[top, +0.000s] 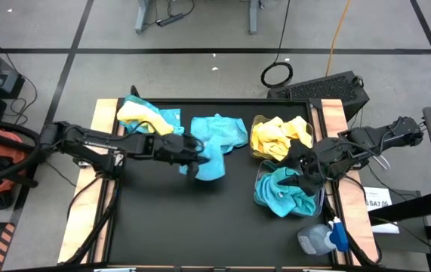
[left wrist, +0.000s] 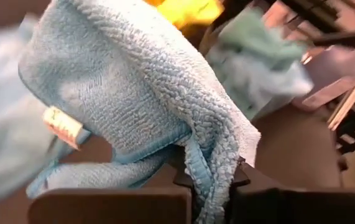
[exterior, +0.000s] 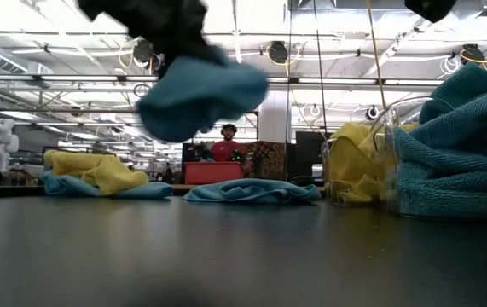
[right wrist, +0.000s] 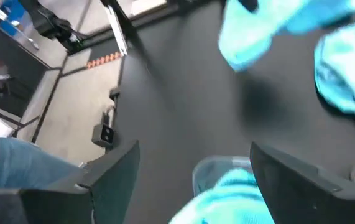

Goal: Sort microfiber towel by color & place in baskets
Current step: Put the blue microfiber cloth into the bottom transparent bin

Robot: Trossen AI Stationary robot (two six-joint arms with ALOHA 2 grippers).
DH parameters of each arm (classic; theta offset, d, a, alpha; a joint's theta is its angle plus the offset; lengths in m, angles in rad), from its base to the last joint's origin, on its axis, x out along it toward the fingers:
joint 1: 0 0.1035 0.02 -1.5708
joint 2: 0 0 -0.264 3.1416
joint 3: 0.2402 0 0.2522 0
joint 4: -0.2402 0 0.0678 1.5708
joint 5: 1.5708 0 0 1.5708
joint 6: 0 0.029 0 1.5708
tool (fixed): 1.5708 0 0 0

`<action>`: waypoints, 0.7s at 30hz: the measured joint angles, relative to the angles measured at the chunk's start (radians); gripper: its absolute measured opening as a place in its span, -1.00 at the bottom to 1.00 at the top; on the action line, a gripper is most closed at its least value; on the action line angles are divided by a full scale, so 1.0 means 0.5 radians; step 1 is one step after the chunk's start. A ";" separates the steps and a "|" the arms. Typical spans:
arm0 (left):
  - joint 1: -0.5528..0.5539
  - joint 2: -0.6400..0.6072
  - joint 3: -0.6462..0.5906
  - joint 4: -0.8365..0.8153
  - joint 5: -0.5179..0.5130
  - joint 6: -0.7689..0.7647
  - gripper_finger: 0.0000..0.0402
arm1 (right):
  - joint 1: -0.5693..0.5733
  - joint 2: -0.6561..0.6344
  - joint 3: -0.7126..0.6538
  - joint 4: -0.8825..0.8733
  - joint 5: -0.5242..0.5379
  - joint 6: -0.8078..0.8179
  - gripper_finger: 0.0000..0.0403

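Note:
My left gripper [top: 191, 161] reaches over the middle of the black table, shut on a teal-blue microfiber towel [top: 212, 164], which the low view shows as a bunched towel [exterior: 200, 89] in the air. A second teal towel [top: 220, 129] lies flat behind it. A yellow towel [top: 141, 113] rests on another teal one [top: 166, 117] at the far left. On the right stand two clear baskets, one [top: 259, 128] holding yellow towels [top: 279, 136], one [top: 259, 198] holding teal towels [top: 283, 193]. My right gripper [right wrist: 194, 149] hangs open above the teal basket [right wrist: 208, 167]. My left gripper pinches a bunched fold of the teal towel [left wrist: 211, 180] between its two fingers [left wrist: 109, 205], several layers thick. The fingers come from the table's left. The towel [exterior: 200, 89] is lifted clear of the table and spreads slack beyond the fingertips.
A blue-capped grey bottle [top: 321, 239] lies near the table's near right corner, beside the teal basket. A black box-shaped device sits beyond the far right corner. Wooden strips [top: 87, 196] border the table's left and right sides. Bare black tabletop [top: 185, 227] fills the near middle.

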 joint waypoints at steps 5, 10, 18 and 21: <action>0.053 0.244 0.392 0.004 0.109 0.157 -0.91 | 0.000 0.004 0.000 0.132 0.082 -0.180 0.48; 0.099 0.485 0.732 0.006 0.321 0.207 -0.91 | 0.001 0.004 0.000 0.176 0.226 -0.354 0.48; 0.102 0.816 1.184 0.004 0.508 0.210 -0.92 | 0.000 0.008 0.000 0.168 0.466 -0.428 0.48; 0.103 0.903 1.321 0.022 0.531 0.210 -0.92 | 0.000 0.021 0.000 0.149 0.483 -0.426 0.48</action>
